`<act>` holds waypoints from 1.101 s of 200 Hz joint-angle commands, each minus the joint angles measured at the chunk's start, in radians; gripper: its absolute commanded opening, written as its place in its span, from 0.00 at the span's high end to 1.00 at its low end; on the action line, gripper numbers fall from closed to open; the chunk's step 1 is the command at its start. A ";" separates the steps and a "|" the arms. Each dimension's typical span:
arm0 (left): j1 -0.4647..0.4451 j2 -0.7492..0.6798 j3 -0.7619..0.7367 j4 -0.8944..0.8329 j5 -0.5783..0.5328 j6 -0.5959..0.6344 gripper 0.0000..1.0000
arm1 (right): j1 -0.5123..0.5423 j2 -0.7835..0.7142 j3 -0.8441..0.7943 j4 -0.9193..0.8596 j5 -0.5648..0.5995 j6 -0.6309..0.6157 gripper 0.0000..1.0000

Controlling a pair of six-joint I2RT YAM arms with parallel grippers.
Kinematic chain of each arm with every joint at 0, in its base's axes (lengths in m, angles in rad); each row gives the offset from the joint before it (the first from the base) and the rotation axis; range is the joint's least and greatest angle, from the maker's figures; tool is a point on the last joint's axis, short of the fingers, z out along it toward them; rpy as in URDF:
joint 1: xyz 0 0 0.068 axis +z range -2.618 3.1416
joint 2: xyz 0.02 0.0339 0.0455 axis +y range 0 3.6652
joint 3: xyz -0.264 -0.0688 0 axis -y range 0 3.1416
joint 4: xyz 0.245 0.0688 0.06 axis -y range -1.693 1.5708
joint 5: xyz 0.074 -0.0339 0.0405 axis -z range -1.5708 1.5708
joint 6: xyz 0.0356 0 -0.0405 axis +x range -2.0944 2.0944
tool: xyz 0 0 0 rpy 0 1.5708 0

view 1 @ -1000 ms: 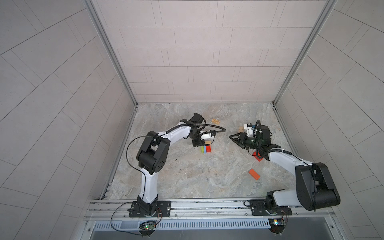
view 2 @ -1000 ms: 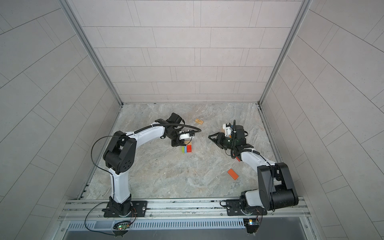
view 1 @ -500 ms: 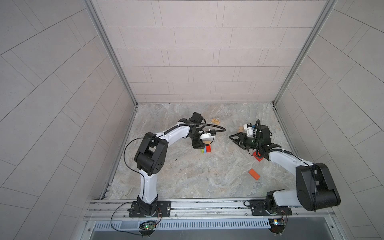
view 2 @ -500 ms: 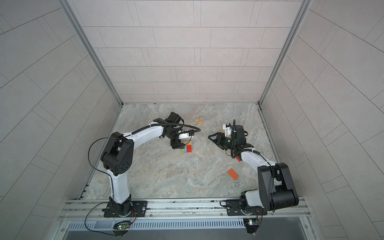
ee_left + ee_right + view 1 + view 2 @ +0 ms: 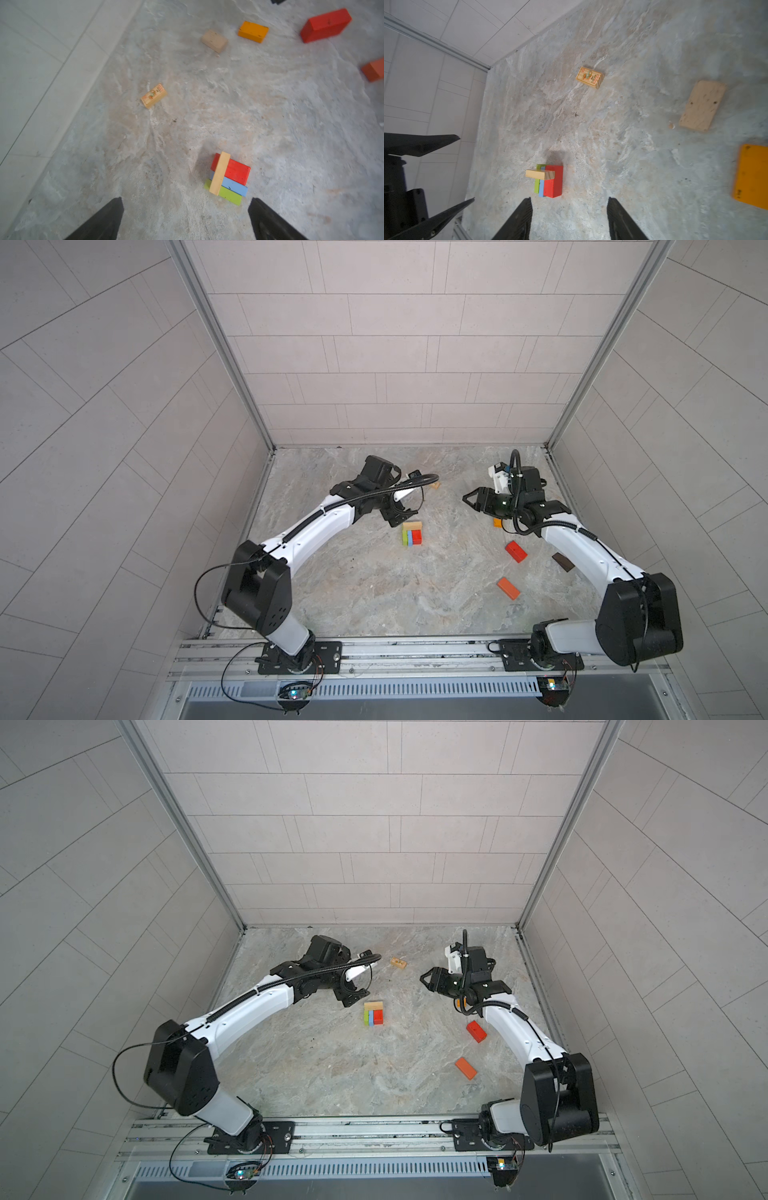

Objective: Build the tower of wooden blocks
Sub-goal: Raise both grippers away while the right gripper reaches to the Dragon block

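The tower [image 5: 412, 534] [image 5: 373, 1014] is a green, a blue and a red plank side by side, with one tan plank [image 5: 219, 173] [image 5: 539, 174] lying across their far end. My left gripper [image 5: 401, 516] [image 5: 185, 218] hovers just left of and behind the tower, open wide and empty. My right gripper [image 5: 471, 499] [image 5: 569, 218] is open and empty, to the right of the tower and pointing toward it. Loose wood blocks lie around: a printed tan one [image 5: 398, 962], a plain tan one [image 5: 702, 106], a yellow-orange one [image 5: 750, 176], a red one [image 5: 515, 551] and an orange one [image 5: 508, 588].
A dark brown block [image 5: 563, 562] lies by the right arm's forearm. The marble floor is boxed in by tiled walls, with a metal rail [image 5: 374, 651] along the front. In the right wrist view the left gripper's fingers [image 5: 425, 143] show beside the tower.
My left gripper has opened wide, letting go of the tan plank on the tower, and drawn back slightly. My right gripper has moved a little toward the back wall.
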 commanded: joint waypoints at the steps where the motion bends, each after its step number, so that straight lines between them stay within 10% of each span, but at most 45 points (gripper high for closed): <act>1: 0.009 -0.064 -0.070 0.193 -0.149 -0.321 0.00 | 0.011 0.082 0.088 -0.124 0.123 -0.178 0.41; 39: 0.048 -0.096 0.029 -0.036 -0.376 -0.636 0.00 | 0.037 0.275 0.296 -0.203 0.204 -0.322 0.39; 90: 0.202 -0.173 -0.063 -0.027 -0.108 -0.922 0.00 | 0.064 0.654 0.761 -0.451 0.210 -0.468 0.39; 155: 0.204 -0.187 -0.011 -0.260 -0.253 -0.952 0.00 | 0.129 1.095 1.393 -0.739 0.211 -0.711 0.33; 220: 0.206 -0.294 -0.197 -0.066 -0.272 -1.043 0.00 | 0.131 1.167 1.422 -0.681 0.166 -0.781 0.29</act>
